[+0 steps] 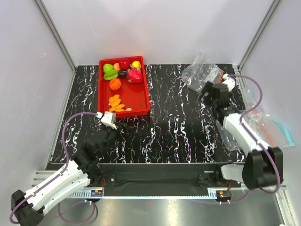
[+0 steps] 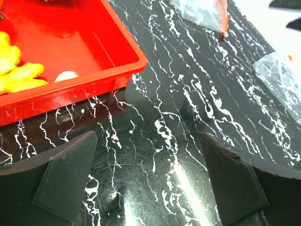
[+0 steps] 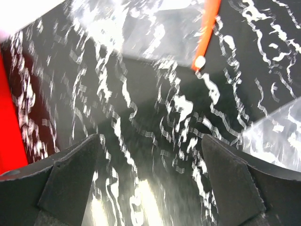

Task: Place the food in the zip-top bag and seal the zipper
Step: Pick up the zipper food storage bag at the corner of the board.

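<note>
Food (image 1: 123,71) of small glossy plastic, shaped as fruits and vegetables, lies in a shallow red rectangular plastic tray (image 1: 139,95) at the far left of the black, white-veined, marble-patterned table (image 1: 174,123). Green, red, yellow, magenta and dark purple pieces crowd the tray's far end. A round orange piece sits just nearer, and a knobbly yellow-orange piece and a small pale one lie by the near wall. The middle of the tray floor is bare.

The zip-top bag (image 1: 198,74), thin, clear and crumpled, lies at the far right of the table with nothing visible inside. Its narrow orange-red zipper (image 3: 209,27) ends in a white tip.

The right gripper (image 1: 207,93) is released, its dark wedge-shaped fingers (image 3: 70,183) spread wide over bare table. The bag lies just beyond them, near but untouched, and the zipper's end is ahead of the gap rather than inside it.

The left gripper (image 1: 119,130) is also released and holds nothing. It is beside the tray's near right corner, well apart from the bag.

A second clear plastic bag with a blue-tinted corner (image 1: 278,126) lies at the table's right edge, partly under the right forearm.
</note>
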Tool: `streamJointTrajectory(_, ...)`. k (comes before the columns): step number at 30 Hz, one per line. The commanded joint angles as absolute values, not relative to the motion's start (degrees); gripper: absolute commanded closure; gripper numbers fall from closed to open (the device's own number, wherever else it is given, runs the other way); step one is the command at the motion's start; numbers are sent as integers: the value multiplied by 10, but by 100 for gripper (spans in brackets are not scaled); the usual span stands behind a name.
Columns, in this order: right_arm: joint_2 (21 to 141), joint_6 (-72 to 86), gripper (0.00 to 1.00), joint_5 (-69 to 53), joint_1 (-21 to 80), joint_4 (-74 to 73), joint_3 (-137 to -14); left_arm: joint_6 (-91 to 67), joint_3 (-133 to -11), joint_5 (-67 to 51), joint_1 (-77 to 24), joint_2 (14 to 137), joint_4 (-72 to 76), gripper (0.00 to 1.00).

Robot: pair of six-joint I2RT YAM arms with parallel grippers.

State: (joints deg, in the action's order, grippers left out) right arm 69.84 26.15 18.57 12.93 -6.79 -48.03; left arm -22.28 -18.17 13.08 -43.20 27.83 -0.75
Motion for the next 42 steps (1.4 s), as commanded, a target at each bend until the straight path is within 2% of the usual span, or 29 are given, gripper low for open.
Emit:
streamJointTrajectory(1, 770, 303, 5, 83, 70, -86, -555, -220, -191, 122, -431, 290, 18, 1)
streamJointTrajectory(4, 845, 327, 6, 52, 24, -89, -611, -220, -195, 117, -431, 301, 18, 1)
streamJointTrajectory(6, 879, 342, 12, 18, 6, -74, -642, -219, -195, 121, -432, 301, 18, 1)
streamJointTrajectory(14, 1056, 407, 15, 6, -71, -82, -758, -218, -194, 129, -431, 300, 11, 1)
streamJointTrajectory(30, 1326, 435, 16, 32, -91, -208, -1055, -220, -197, 126, -432, 303, 11, 1)
streamJointTrajectory(32, 1354, 441, 19, 34, -94, -226, -1081, -220, -197, 126, -432, 305, 12, 1)
streamJointTrajectory(34, 1369, 439, 33, 26, -94, -229, -1093, -219, -198, 127, -432, 306, 11, 1)
streamJointTrajectory(35, 1369, 434, 54, 25, -95, -229, -1099, -219, -198, 129, -431, 306, 11, 1)
streamJointTrajectory(36, 1362, 432, 63, 24, -94, -226, -1094, -218, -198, 129, -431, 307, 11, 1)
streamJointTrajectory(38, 1345, 416, 75, 23, -94, -201, -1074, -218, -198, 130, -431, 306, 11, 1)
streamJointTrajectory(39, 1330, 410, 84, 24, -94, -199, -1072, -219, -198, 131, -432, 307, 11, 1)
streamJointTrajectory(42, 1297, 382, 100, 25, -93, -209, -1073, -219, -199, 129, -432, 308, 11, 1)
